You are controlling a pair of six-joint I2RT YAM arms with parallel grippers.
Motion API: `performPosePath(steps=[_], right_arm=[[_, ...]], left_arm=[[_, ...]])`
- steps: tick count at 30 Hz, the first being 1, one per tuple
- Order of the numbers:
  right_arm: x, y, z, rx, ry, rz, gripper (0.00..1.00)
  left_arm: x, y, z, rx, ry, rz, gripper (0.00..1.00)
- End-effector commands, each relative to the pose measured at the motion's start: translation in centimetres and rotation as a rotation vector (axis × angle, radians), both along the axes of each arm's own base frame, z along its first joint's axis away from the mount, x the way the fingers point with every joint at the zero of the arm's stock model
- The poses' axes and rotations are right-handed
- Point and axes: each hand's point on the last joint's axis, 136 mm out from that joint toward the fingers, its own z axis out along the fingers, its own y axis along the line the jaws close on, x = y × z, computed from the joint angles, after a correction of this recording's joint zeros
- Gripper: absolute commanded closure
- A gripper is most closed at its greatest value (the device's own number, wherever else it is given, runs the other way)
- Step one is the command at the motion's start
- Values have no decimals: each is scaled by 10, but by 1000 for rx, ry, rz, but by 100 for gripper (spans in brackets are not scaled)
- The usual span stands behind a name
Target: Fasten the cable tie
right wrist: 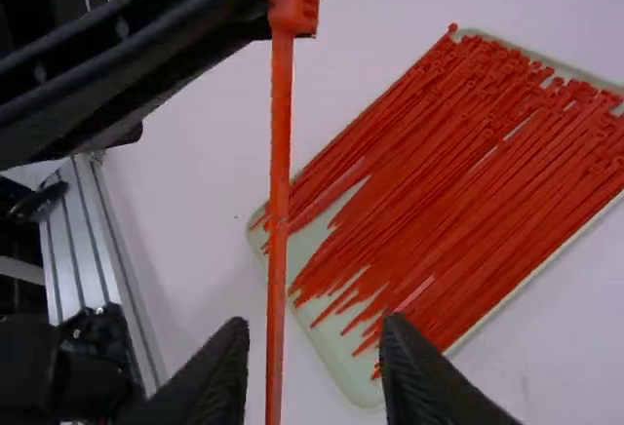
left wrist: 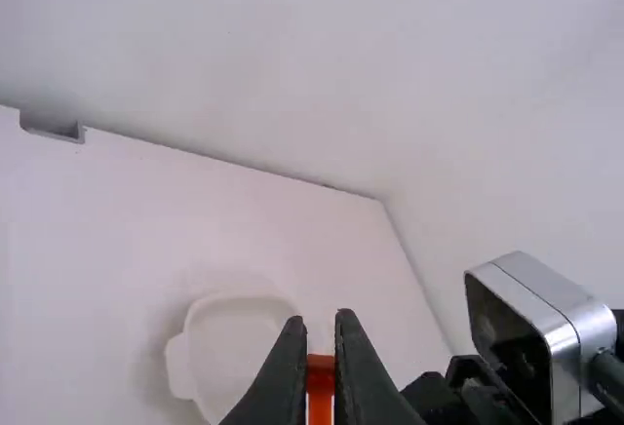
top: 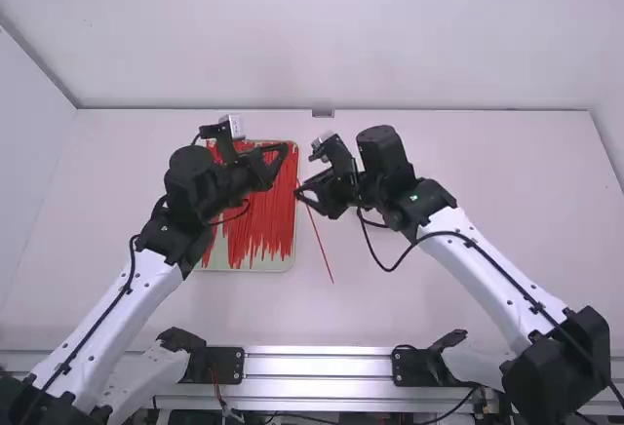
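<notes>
1. Made out one long, thin red plastic cable tie [top: 320,245] held apart from the pile, just left of the high view's centre, slanting from the two grippers down toward the lower middle of the frame.
2. Traced its long axis in the right wrist view: square head [right wrist: 292,1] at one end, strap running straight away from it, tail end out of frame. Could not tell whether the tip touched the table.
3. Found the black two-finger left gripper [top: 283,157] clamped on the head end, a sliver of red pinched between its closed fingers [left wrist: 292,347] in the left wrist view.
4. Found the black right gripper [right wrist: 314,326] with its fingers spread, straddling the strap lengthwise, strap closer to one finger than the other and seemingly touching neither.
5. Judged the right gripper the nearer one to the free tail; likely needed to close on the strap and take the tie over from the left gripper.
6. Noted the loose red ties [top: 258,220] fanned on a pale green rectangular tray [top: 234,265] left of centre, beneath the left gripper, on the white table [top: 468,152].
</notes>
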Motion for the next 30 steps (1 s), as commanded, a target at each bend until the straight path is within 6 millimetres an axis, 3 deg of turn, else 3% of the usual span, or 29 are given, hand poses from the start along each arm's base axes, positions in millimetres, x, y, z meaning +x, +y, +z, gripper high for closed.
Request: performPosePath(steps=[1, 8, 9, 13, 14, 16, 18, 20, 25, 29, 30], right_arm=[[4, 3, 15, 25, -23, 3, 74], [4, 3, 15, 24, -22, 3, 90], [4, 3, 15, 25, -23, 4, 100], [4, 3, 15, 27, -14, -3, 100], [5, 2, 15, 26, -17, -6, 100], [9, -1, 15, 21, -37, -5, 100], [12, -4, 17, 23, -56, -9, 100], [21, -10, 24, 42, -90, -19, 100], [26, -17, 48, 129, -173, 43, 100], [32, -24, 68, 200, -235, 75, 100], [34, -28, 81, 243, -283, 99, 100]], left_arm=[[-2, -4, 6, -18, -8, -20, 98], [-3, -6, 6, -18, -7, -26, 98], [-4, -7, 6, -18, -7, -29, 98], [-4, -8, 6, -17, -8, -31, 98], [-4, -7, 6, -12, -12, -30, 94], [-4, -7, 7, 22, -44, -38, 73], [-4, -6, 10, 45, -67, -37, 63], [-2, 5, 19, 97, -113, -17, 49], [-4, 18, 46, 196, -219, -37, 40], [-10, 22, 69, 248, -310, -106, 37], [-8, 25, 81, 256, -345, -138, 37]])
